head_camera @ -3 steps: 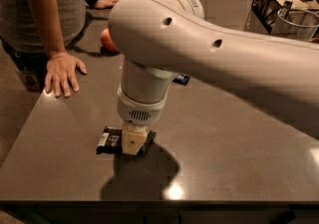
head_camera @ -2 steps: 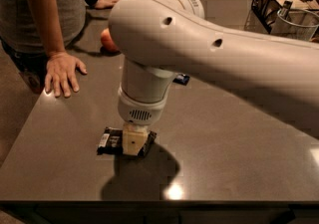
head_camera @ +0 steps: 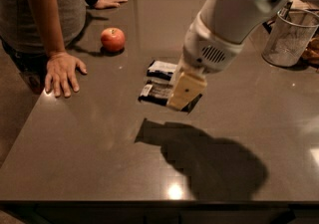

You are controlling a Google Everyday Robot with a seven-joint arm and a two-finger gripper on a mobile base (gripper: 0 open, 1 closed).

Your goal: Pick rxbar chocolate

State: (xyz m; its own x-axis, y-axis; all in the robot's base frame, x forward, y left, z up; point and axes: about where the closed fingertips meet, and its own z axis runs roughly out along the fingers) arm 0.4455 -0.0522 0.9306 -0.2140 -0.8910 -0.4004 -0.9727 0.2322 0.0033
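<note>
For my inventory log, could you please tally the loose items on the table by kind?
Snack bars: 2 (rxbar chocolate, white-topped bar)
Apple: 1
Wire mesh cup: 1
Total: 4
The gripper is at one end of the rxbar chocolate.

No wording reads on the rxbar chocolate [head_camera: 154, 92] (pale lines only), partly behind the pincer [head_camera: 180, 99].

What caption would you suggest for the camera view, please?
The tool hangs at the rxbar chocolate, partly hiding it, with an apple beyond.
</note>
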